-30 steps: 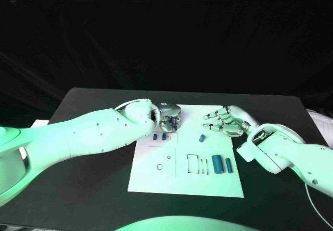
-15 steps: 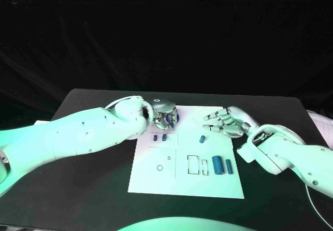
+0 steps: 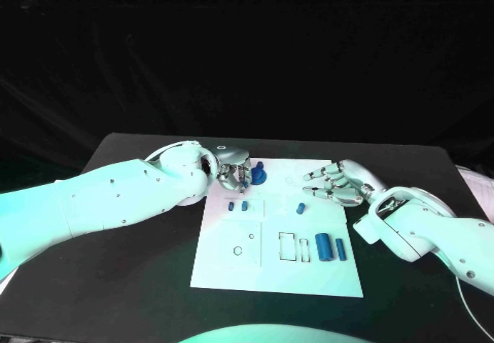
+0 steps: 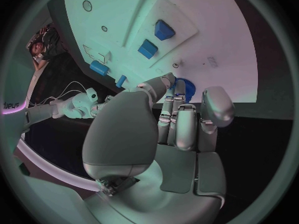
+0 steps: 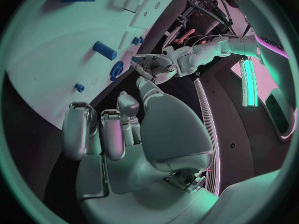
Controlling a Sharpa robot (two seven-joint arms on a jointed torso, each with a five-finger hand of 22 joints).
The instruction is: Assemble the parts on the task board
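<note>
The white task board [image 3: 278, 275] lies mid-table. My left hand [image 3: 232, 174] hovers at its far left corner, fingers curled, their tips against a round blue part [image 3: 258, 174]; the left wrist view shows that round part [image 4: 184, 88] right at the fingertips [image 4: 168, 82], and I cannot tell if they grip it. Two small blue parts [image 3: 238, 206] sit in a recessed plate, another small part [image 3: 300, 209] lies further right, and two blue cylinders [image 3: 330, 246] lie beside rectangular slots. My right hand [image 3: 331, 183] hangs over the board's far right corner, fingers curled in, holding nothing.
The board [image 4: 218, 45] carries round holes [image 3: 238, 250] and rectangular cut-outs [image 3: 285, 244] near its middle. Black table [image 3: 134, 257] surrounds it on all sides. My right forearm [image 3: 432, 236] crosses the table's right side, and my left arm [image 3: 113, 200] crosses the left.
My left hand has drawn back to the left, uncovering the round blue part, which stays at the board's corner. The right hand has barely moved.
</note>
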